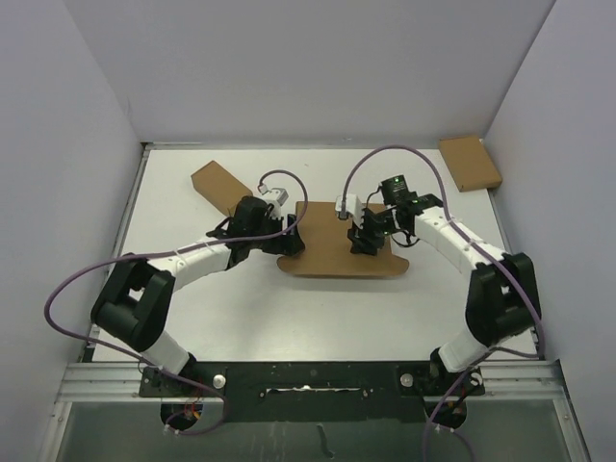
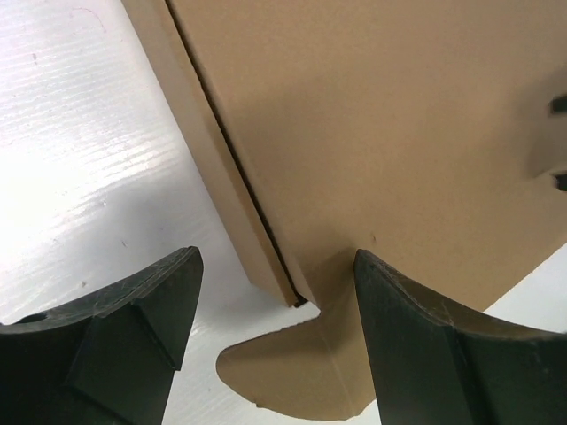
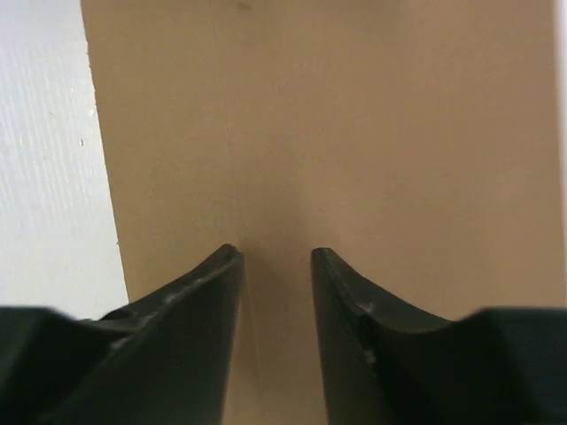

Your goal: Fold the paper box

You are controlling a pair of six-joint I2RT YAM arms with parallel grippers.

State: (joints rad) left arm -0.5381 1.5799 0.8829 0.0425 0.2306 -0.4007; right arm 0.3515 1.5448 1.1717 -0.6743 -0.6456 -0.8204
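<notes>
left gripper (image 2: 276,266) gapes wide, right gripper (image 3: 275,258) barely parted, both empty over the paper box (image 1: 327,252) on the table (image 1: 289,322); lopsided pressing could skid it.

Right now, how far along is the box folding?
Well along. Done: side walls raised, lid brought over the top; the paper box stands on the table. In hand: the open left gripper sits at its edge, the open right gripper is over its panel. Left: tucking in the lid's front flap and its ears.
</notes>
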